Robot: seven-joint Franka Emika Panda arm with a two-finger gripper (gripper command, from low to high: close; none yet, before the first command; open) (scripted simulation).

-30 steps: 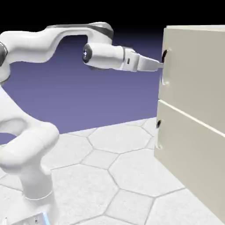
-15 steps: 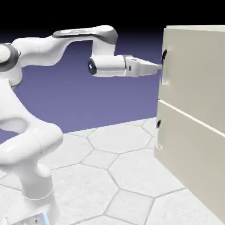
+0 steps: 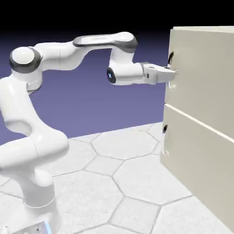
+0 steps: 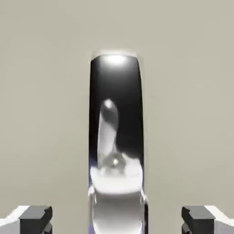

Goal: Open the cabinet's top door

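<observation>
Top door (image 3: 201, 68): upper flat beige front panel of the cabinet (image 3: 201, 151), at the exterior view's right, set flush with the cabinet front, not swung out. A thin seam separates it from the lower panel (image 3: 196, 160) beneath
Handle of top door (image 4: 116, 137): small, curved, dark metallic, glossy with bright highlights; mounted near the panel's left edge in the exterior view; in the hand view it runs as an upright dark bar up the middle, beige panel filling the rest
Lower handle (image 3: 165, 129): small, dark, near the same edge of the lower panel, untouched
Hand (image 3: 168, 74): held level against the top door's handle; the grey finger tips (image 4: 32, 218) stand apart at the hand view's bottom corners, and the fingers read as open; whether they clamp the handle cannot be told
Arm (image 3: 68, 52): white, rising from the lower left
Surface (image 3: 114, 183): pale, hexagon-patterned
</observation>
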